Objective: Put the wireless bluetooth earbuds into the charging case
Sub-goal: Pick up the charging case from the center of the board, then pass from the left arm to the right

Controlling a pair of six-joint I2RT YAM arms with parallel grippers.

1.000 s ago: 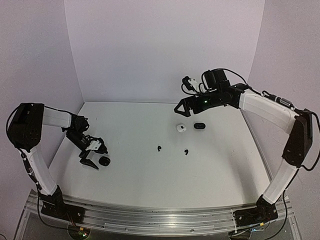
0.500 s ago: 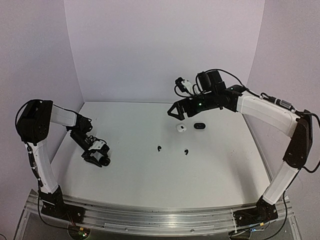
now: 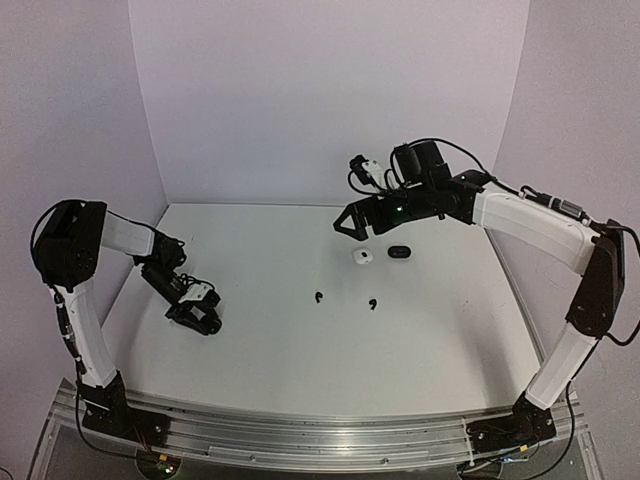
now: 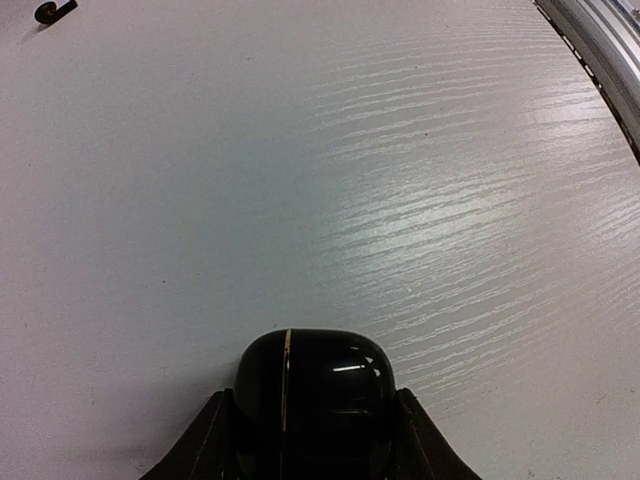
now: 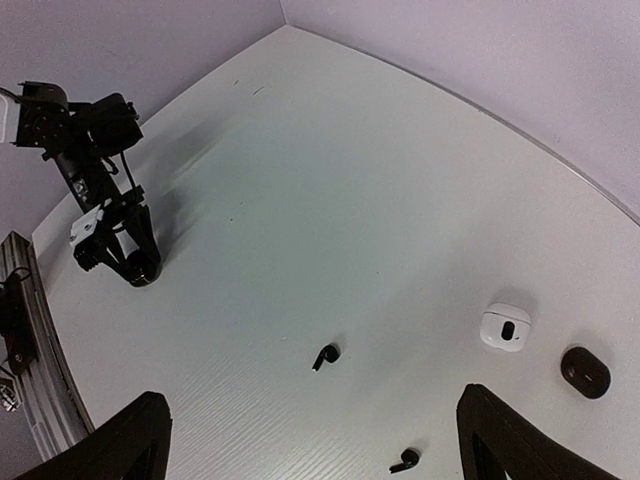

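A glossy black charging case with a thin gold seam lies on the white table at the left. My left gripper is shut on it, one finger pressed against each side. Two black earbuds lie loose near the table's middle, and the right wrist view shows both. One earbud also sits at the top left of the left wrist view. My right gripper hangs open high above the back of the table, its fingers wide apart and empty.
A small white case with a dark spot on top and a second black case lie side by side at the back, below my right gripper. The table's metal front rail runs close to my left gripper.
My left gripper has closed from wide open onto the black case. My right arm shifted a little to the left, then held still.
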